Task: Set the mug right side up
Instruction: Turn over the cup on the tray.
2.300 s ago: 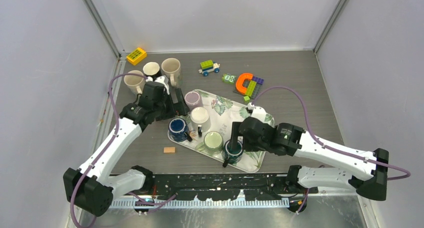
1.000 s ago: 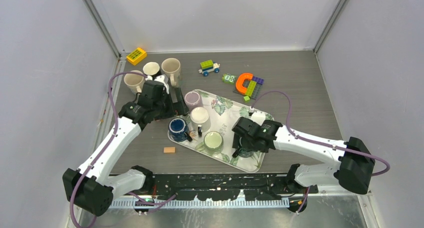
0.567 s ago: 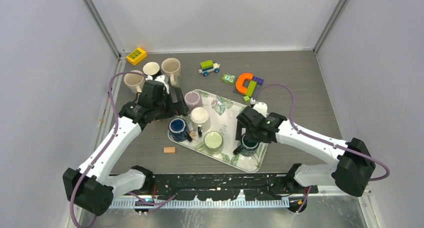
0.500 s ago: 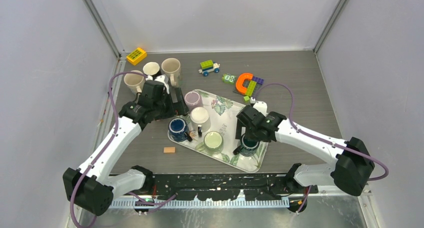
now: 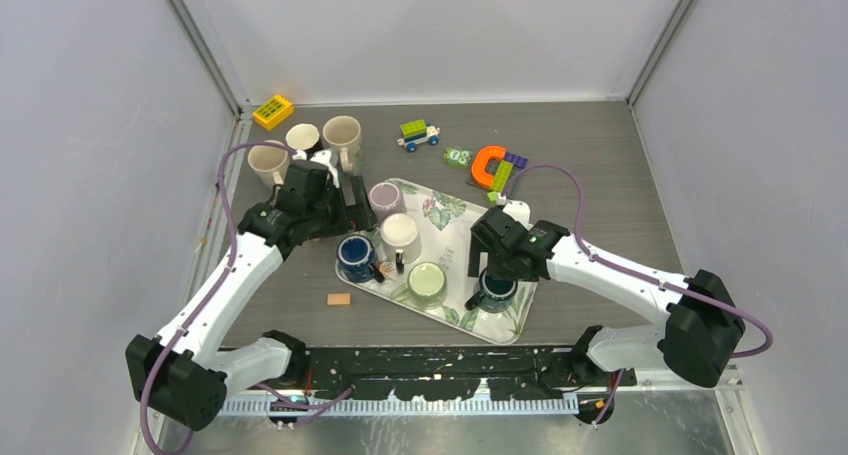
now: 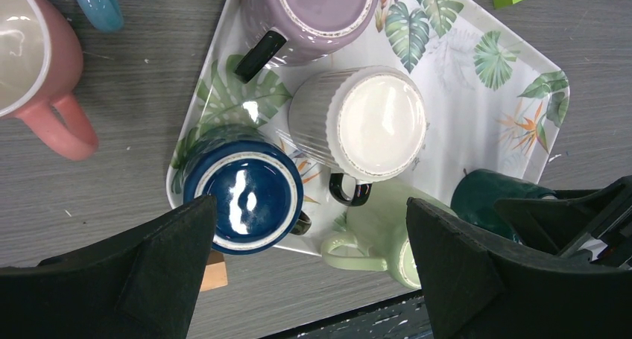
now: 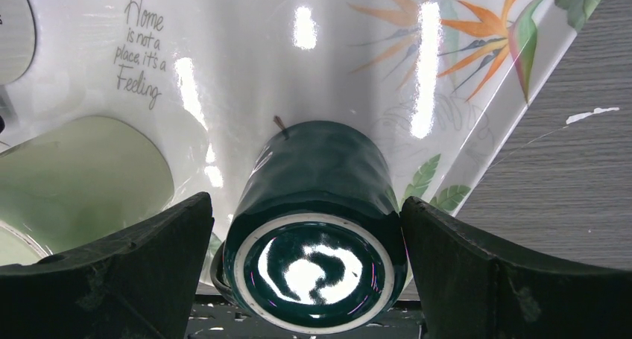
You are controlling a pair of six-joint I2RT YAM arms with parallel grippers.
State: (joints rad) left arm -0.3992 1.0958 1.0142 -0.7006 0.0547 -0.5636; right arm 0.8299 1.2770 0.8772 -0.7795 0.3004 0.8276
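A dark green mug (image 7: 313, 268) stands upside down, base up, near the front right corner of the leaf-print tray (image 7: 246, 71). My right gripper (image 7: 309, 279) is open and straddles it, one finger on each side and close to its wall. In the top view the mug (image 5: 495, 293) sits just below the right gripper (image 5: 492, 280). Light green (image 6: 380, 231), white (image 6: 380, 123), navy (image 6: 242, 201) and purple (image 6: 313, 11) mugs also stand upside down on the tray (image 6: 477, 93). My left gripper (image 6: 309, 272) hangs open above the navy and white mugs, holding nothing.
Three upright mugs (image 5: 303, 137) stand off the tray at the back left, and a pink one under the left arm. A yellow brick (image 5: 273, 111), a toy car (image 5: 419, 134) and an orange horseshoe piece (image 5: 490, 165) lie at the back. A small wooden block (image 5: 339, 299) lies by the tray's front left edge.
The right arm swung round and its gripper moved back and right along the tray. The dark green mug now stands further right than at first. The left arm has not moved.
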